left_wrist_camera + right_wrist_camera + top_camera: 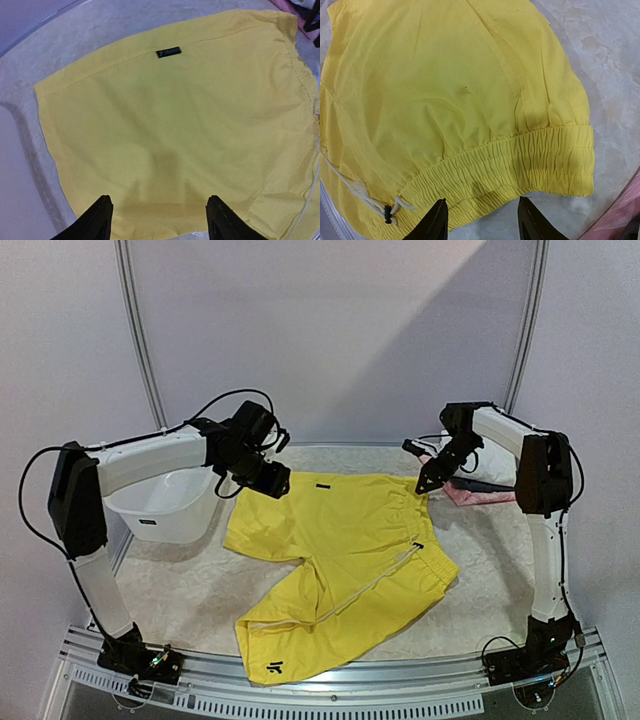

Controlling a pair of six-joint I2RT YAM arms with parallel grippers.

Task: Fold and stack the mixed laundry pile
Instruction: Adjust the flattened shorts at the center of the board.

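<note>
Of the mixed laundry pile, the bright yellow shorts point(340, 555) lie spread flat on the table, waistband to the right and legs toward the near left. My left gripper point(268, 481) hovers over their far left corner. In the left wrist view this gripper point(160, 212) stands open above the yellow cloth, with the black label point(168, 52) farther off. My right gripper point(432, 478) is at the far right corner. The right wrist view shows it point(482, 212) open over the edge of the elastic waistband point(520, 160), with the white drawstring point(365, 192) to its left.
A white plastic basket point(165, 502) stands at the left, just behind my left arm. Pink cloth point(470, 492) lies at the far right, beside the waistband and under my right arm. The table's metal front rail point(330, 690) runs along the near edge.
</note>
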